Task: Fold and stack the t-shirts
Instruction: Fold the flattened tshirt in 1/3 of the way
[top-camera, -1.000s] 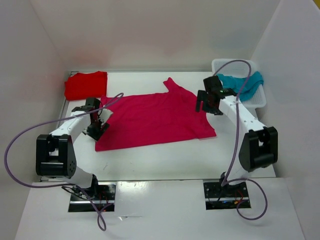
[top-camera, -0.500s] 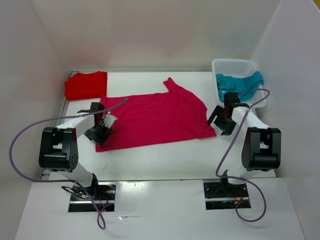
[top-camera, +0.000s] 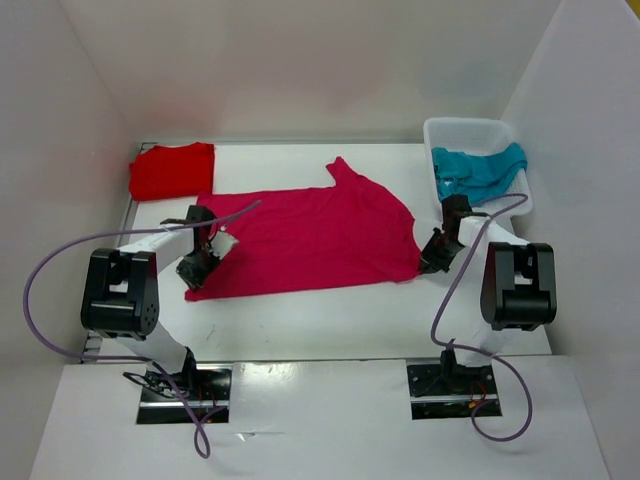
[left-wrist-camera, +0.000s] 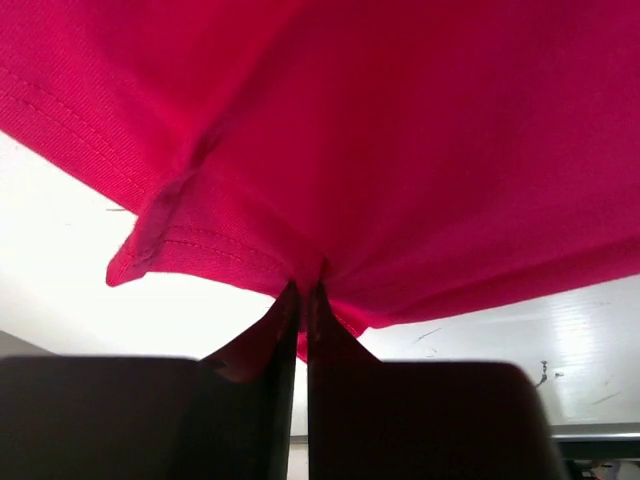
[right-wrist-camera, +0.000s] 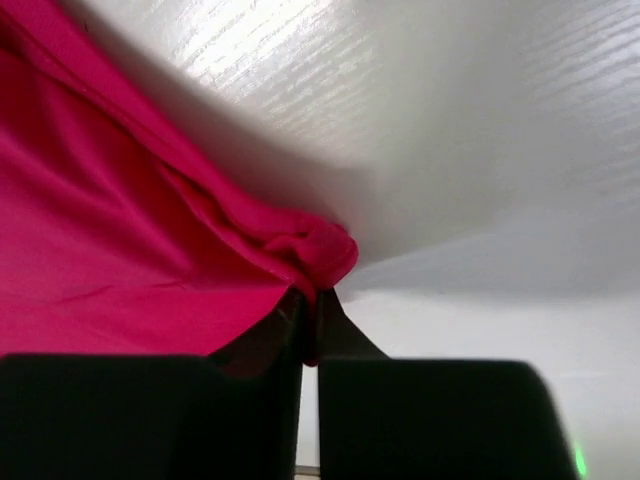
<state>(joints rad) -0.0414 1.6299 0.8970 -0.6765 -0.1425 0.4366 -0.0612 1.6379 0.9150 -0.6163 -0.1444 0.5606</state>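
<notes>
The crimson-pink t-shirt (top-camera: 310, 235) is spread flat across the middle of the table (top-camera: 330, 320), and its near hem corner and near shoulder are bunched and pinched by the left gripper (left-wrist-camera: 303, 292) and the right gripper (right-wrist-camera: 310, 295). The bright red t-shirt (top-camera: 172, 170) is laid folded at the far left corner. The teal-blue t-shirt (top-camera: 480, 172) is crumpled in the white basket (top-camera: 470, 128) at the far right, draped over its rim.

A: Pink tee (left-wrist-camera: 400, 150)?
B: Matt knit cloth, fine weave, stitched hem. Red tee (top-camera: 172, 170) & teal tee (top-camera: 480, 172): soft matt cloth too.
A: Table (right-wrist-camera: 480, 120)?
B: White, smooth, semi-gloss w/ faint grain. Basket (top-camera: 470, 130): white plastic.
</notes>
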